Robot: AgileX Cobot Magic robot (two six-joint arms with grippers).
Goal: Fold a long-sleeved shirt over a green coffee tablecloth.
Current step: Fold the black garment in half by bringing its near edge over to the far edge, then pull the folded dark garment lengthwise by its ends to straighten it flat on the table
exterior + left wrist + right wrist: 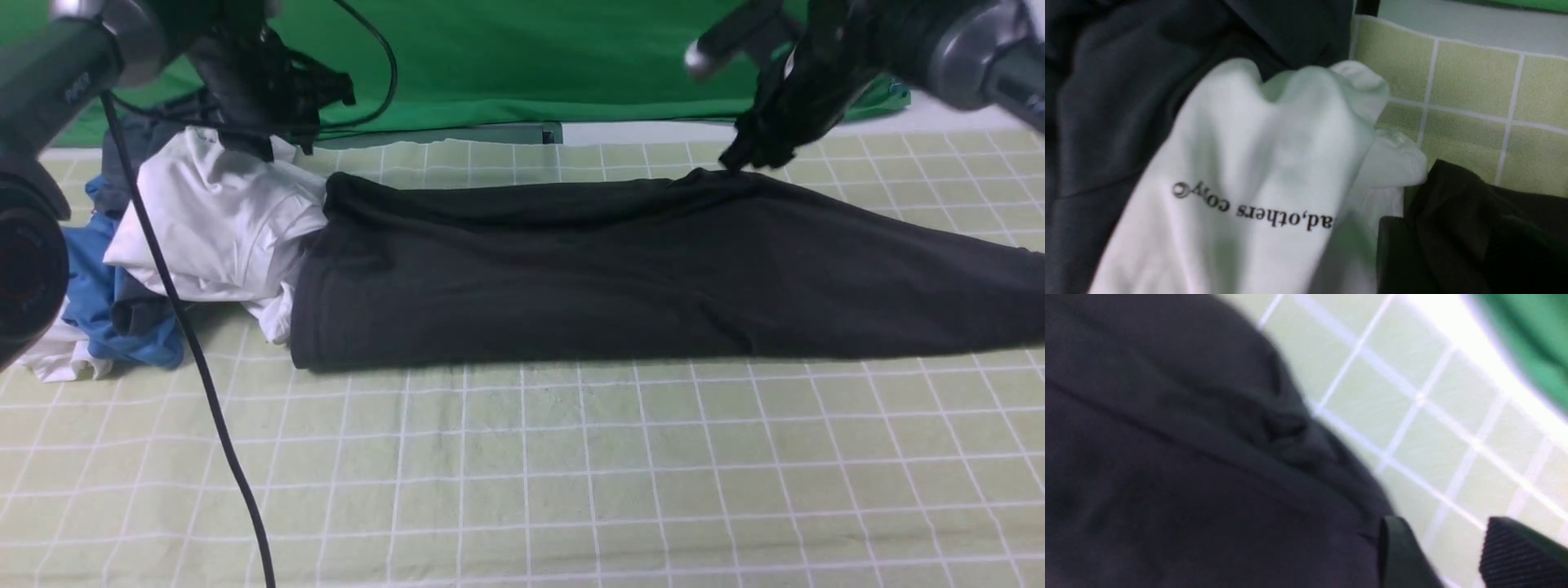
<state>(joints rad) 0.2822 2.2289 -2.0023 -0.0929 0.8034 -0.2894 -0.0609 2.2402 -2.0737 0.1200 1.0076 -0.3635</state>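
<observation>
The long-sleeved shirt [653, 269] lies as a long black band across the green coffee tablecloth [522, 474], with no print or label showing. My left gripper [286, 143] hangs over the white garment by the shirt's far left corner. In the left wrist view one dark finger [1392, 253] shows beside black cloth [1474, 228]; the other finger is lost in the dark. My right gripper [747, 151] sits at the shirt's far edge, closing. Its two fingers [1400, 559] stand apart over bare tablecloth [1412, 375], just beside the shirt [1167, 457].
A pile of white [220, 220], blue [106, 302] and dark grey [1118, 102] garments lies at the left, touching the shirt's left end. A black cable [204, 384] runs down across the cloth. Deep green fabric [522, 57] hangs behind the table.
</observation>
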